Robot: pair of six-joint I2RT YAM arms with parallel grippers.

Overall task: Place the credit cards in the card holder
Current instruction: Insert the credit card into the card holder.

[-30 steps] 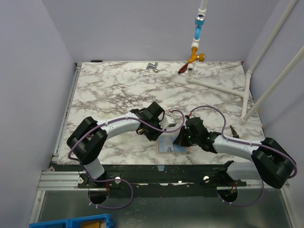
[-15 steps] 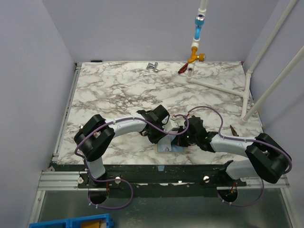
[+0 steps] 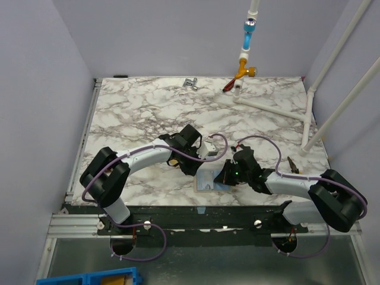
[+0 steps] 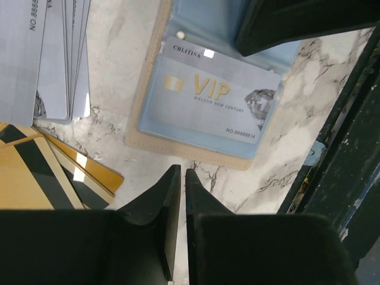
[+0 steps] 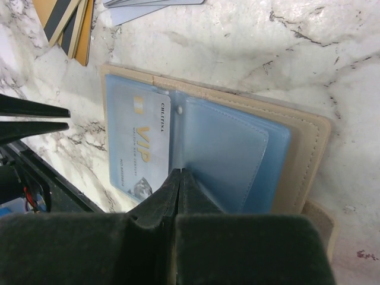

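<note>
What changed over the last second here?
The left tool, which leaned in toward the card holder half a second ago, has pulled back away from it, shut and empty. The right tool stays shut over the open holder, which has not moved.

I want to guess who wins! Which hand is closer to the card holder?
Right. The right hand has its tips over the blue inside of the card holder; the left hand sits off its edge, over the bare table.
</note>
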